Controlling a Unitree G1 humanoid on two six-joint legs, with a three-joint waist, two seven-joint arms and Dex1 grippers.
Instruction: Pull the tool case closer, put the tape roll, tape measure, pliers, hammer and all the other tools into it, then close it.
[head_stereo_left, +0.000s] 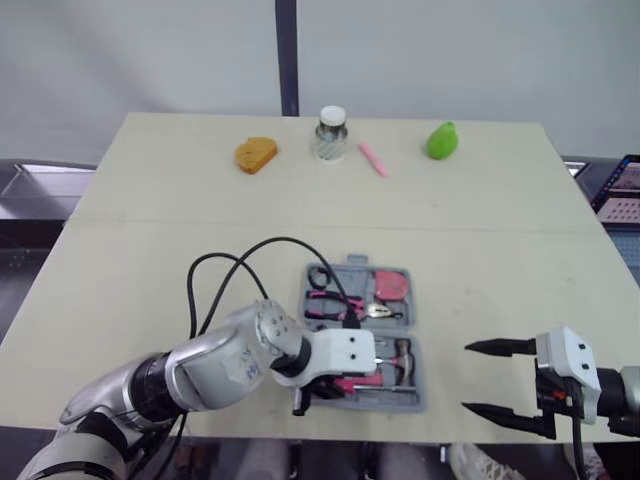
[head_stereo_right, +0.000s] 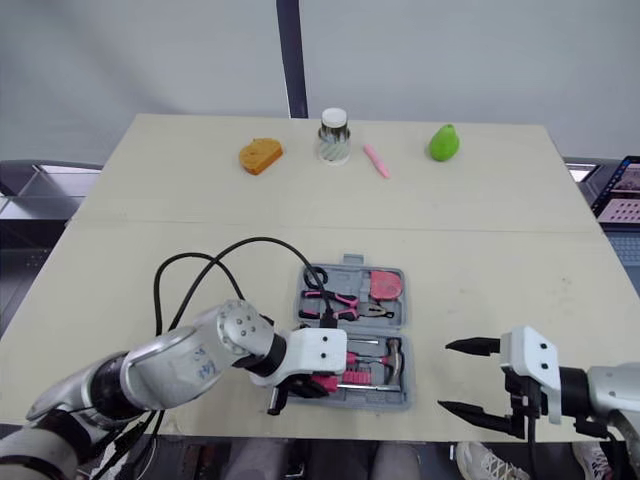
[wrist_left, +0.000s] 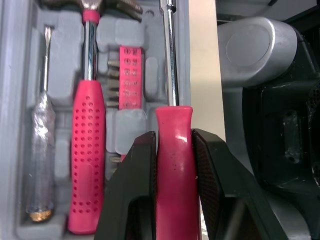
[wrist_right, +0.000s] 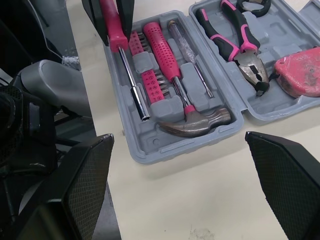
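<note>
The grey tool case (head_stereo_left: 421, 372) lies open near the table's front edge. In it lie a pink-handled hammer (wrist_right: 167, 57), pink pliers (wrist_right: 235, 35), a pink tape measure (wrist_right: 300, 72), a black tape roll (head_stereo_left: 320, 277), a bit strip (wrist_left: 130, 75) and a small clear-handled screwdriver (wrist_left: 41, 130). My left gripper (wrist_left: 172, 145) is shut on the pink handle of a long driver (wrist_left: 172, 165). Its steel shaft (wrist_right: 132, 82) runs along the slot at the case's front edge. My right gripper (head_stereo_left: 495, 378) hovers open to the right of the case, holding nothing.
Along the table's far side stand an orange lump (head_stereo_left: 256, 154), a glass jar (head_stereo_left: 332, 133), a pink marker (head_stereo_left: 372, 158) and a green pear (head_stereo_left: 441, 140). A black cable (head_stereo_left: 240, 258) loops over the table left of the case.
</note>
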